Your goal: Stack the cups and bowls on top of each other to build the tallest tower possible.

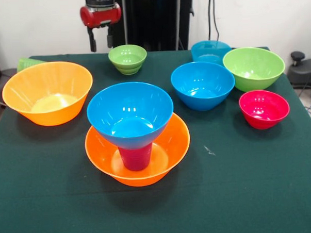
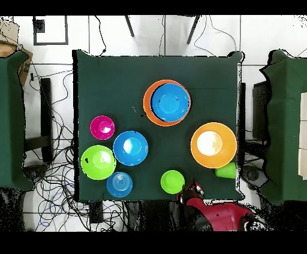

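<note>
The tower stands at the table's middle front: a wide orange bowl (image 1: 167,152) holds an upright purple-magenta cup (image 1: 135,157), and a blue bowl (image 1: 130,115) sits upright on the cup. From overhead the blue bowl (image 2: 169,102) covers most of the orange one (image 2: 147,108). My gripper (image 1: 101,44) is open and empty. It hangs over the table's far edge, left of a small lime green bowl (image 1: 127,59), and also shows in the overhead view (image 2: 190,189). A second orange bowl (image 1: 47,93) stands at the left, with the light green cup (image 1: 26,63) lying behind it.
At the right stand a blue bowl (image 1: 202,85), a teal-blue bowl (image 1: 210,51), a larger lime green bowl (image 1: 254,67) and a small red-pink bowl (image 1: 264,108). The table wears a dark green cloth (image 1: 226,196). Cables lie on the floor around it.
</note>
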`<state>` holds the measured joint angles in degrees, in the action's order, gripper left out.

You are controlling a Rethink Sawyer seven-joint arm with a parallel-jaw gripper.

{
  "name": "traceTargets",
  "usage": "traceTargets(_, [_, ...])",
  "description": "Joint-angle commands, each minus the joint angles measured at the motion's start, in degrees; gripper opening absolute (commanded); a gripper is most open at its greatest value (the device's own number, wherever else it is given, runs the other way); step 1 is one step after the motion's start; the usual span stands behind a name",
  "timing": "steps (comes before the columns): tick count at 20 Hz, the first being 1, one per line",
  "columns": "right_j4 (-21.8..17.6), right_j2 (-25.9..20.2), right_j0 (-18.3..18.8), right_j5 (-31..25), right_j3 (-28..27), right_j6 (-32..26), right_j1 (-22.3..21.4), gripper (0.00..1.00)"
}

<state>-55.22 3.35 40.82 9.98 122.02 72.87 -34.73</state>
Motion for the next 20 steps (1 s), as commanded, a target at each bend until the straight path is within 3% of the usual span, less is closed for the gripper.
traceTargets(1, [2.56,-1.77,-2.13,0.90,-6.70,9.51,4.34,1.00])
traceTargets(6, [2.10,-5.44,0.97,-1.21,-6.04,9.44,4.66,1.00])
traceTargets(17, [1.87,-4.67,0.97,1.76,-7.60,9.62,8.54,1.00])
traceTargets(20, [2.83,-1.07,-2.24,3.86,-8.66,9.45,9.40,1.00])
